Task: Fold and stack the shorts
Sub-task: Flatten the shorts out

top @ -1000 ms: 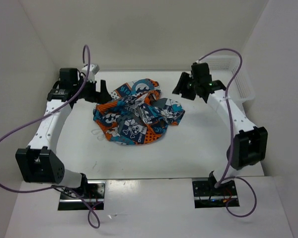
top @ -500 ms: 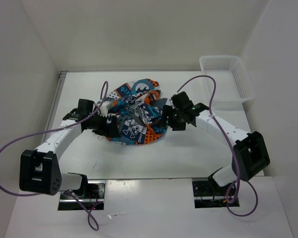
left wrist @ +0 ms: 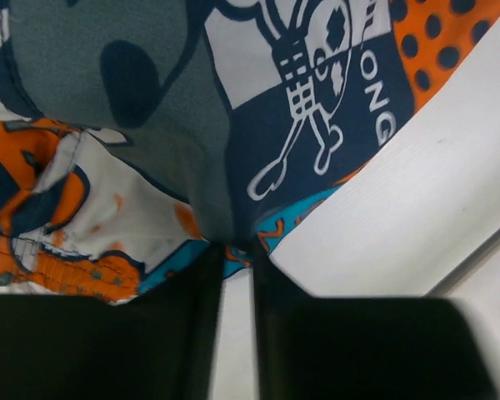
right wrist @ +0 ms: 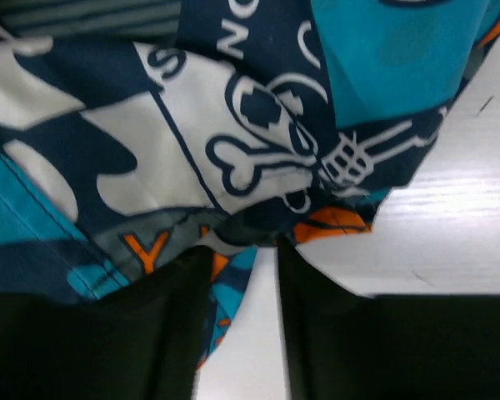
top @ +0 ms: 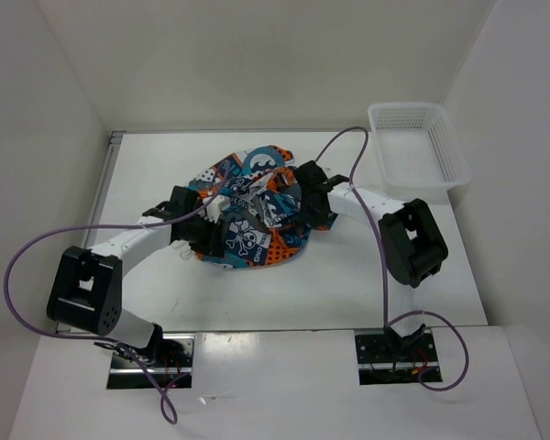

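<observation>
Shorts (top: pixel 252 206) lie crumpled in a heap mid-table (top: pixel 348 284), a bit to the far side; white mesh basket (top: pixel 454 147) sits well apart at far right. Your L gripper (top: pixel 204 234) is down at the heap's near-left edge and your R gripper (top: pixel 304 197) at its right edge, both touching fabric. L wrist cam: fingers (left wrist: pixel 150 350) nearly together, thin slit between them, hem right at the tips. R wrist cam: fingers (right wrist: pixel 108 333) set a bit wider, a fabric fold at the mouth. Can't tell if either jaw pair actually pinches cloth.
</observation>
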